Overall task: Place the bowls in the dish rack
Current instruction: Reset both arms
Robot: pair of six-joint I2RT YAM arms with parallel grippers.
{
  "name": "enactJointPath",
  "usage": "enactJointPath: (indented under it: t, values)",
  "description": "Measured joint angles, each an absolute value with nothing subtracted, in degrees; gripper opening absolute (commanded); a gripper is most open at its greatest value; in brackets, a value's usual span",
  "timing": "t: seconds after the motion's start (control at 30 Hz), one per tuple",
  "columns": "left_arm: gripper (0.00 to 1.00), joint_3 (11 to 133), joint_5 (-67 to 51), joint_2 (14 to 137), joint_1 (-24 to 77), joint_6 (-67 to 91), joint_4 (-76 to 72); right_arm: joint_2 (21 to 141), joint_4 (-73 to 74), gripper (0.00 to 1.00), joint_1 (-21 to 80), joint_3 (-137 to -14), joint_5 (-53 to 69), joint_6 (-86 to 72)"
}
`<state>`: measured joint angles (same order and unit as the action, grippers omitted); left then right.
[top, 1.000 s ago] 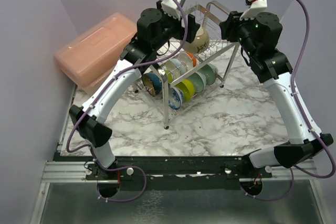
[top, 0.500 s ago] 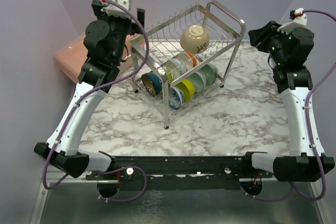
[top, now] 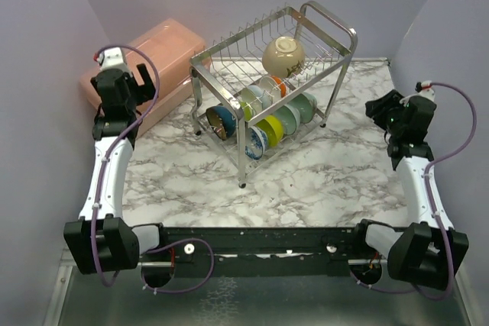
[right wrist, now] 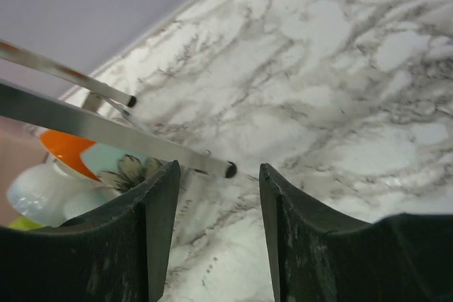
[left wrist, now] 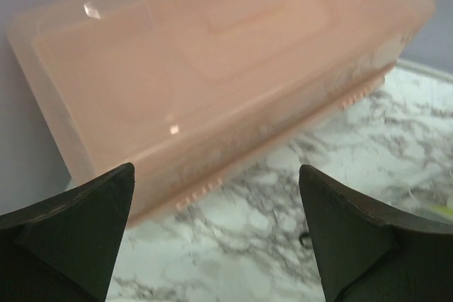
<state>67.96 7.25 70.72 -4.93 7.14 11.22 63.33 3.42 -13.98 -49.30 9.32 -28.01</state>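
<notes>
The steel wire dish rack (top: 330,20) stands at the back middle of the marble table. A cream bowl (top: 283,54) lies on its top shelf. Several bowls, blue patterned (top: 222,121), lime yellow (top: 269,129), mint green (top: 288,118) and teal (top: 304,106), stand on edge in the lower shelf. My left gripper (top: 138,80) is open and empty, far left of the rack, over the pink box; in the left wrist view (left wrist: 216,203) its fingers frame that box. My right gripper (top: 380,109) is open and empty, right of the rack; the right wrist view (right wrist: 219,203) shows the rack's foot (right wrist: 229,170) and bowl edges (right wrist: 42,189).
A pink plastic lidded box (top: 164,45) lies at the back left against the wall, and fills the left wrist view (left wrist: 212,61). Purple walls close the table on the left, back and right. The marble tabletop (top: 306,177) lies in front of the rack.
Both arms have pulled away from the rack and dropped outward: the left to the far left by the pink box, the right to the far right. The cream bowl stays on the top shelf.
</notes>
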Motion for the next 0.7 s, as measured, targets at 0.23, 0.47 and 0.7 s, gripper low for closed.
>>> enactJointPath:
  t: [0.23, 0.47, 0.7]
  values:
    - [0.99, 45.9, 1.6, 59.6, -5.7, 11.9, 6.1, 56.4, -3.2, 0.68, -14.0, -32.9, 3.3, -26.0]
    - [0.99, 23.4, 0.7, 56.2, -5.2, 19.9, -10.0, 55.4, -9.7, 0.73, -14.0, -18.4, -3.5, -24.7]
    - [0.99, 12.9, 16.5, 56.4, 1.2, 20.4, -27.4, 57.6, -22.1, 0.73, -14.0, -16.7, -7.1, -23.4]
